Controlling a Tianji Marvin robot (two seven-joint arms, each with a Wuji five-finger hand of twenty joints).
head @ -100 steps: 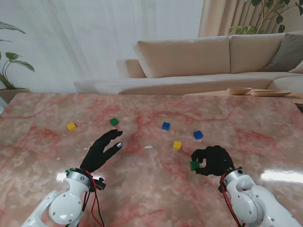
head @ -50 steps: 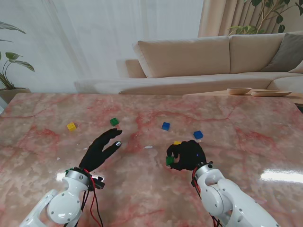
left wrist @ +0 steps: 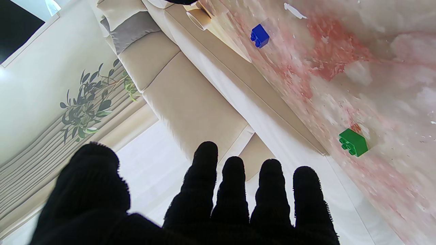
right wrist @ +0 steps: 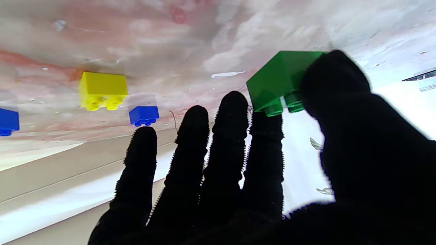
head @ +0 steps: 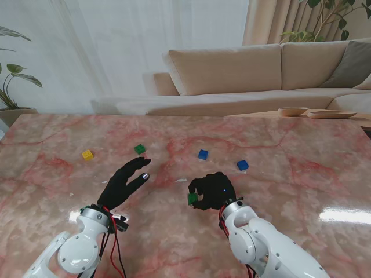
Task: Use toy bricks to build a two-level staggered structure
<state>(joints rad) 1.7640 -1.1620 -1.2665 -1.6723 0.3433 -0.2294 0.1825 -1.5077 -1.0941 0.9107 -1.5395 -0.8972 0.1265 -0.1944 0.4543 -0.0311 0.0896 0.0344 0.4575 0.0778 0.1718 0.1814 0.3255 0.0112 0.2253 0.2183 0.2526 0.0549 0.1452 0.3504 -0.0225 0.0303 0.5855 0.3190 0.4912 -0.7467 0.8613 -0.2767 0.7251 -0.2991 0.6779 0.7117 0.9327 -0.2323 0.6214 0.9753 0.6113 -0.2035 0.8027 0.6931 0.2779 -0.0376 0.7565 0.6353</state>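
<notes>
White arms, black-gloved robot hand (head: 212,191)

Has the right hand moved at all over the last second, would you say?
Yes. The right hand, holding the green brick, has travelled toward the robot's left, passing the yellow brick.

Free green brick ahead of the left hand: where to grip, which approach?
Pinch the green brick across two opposite flat side walls, thumb against index, coming down from above with the left hand. It sits studs-up and alone on the table, so the sides look clear; the studs give poor purchase.
</notes>
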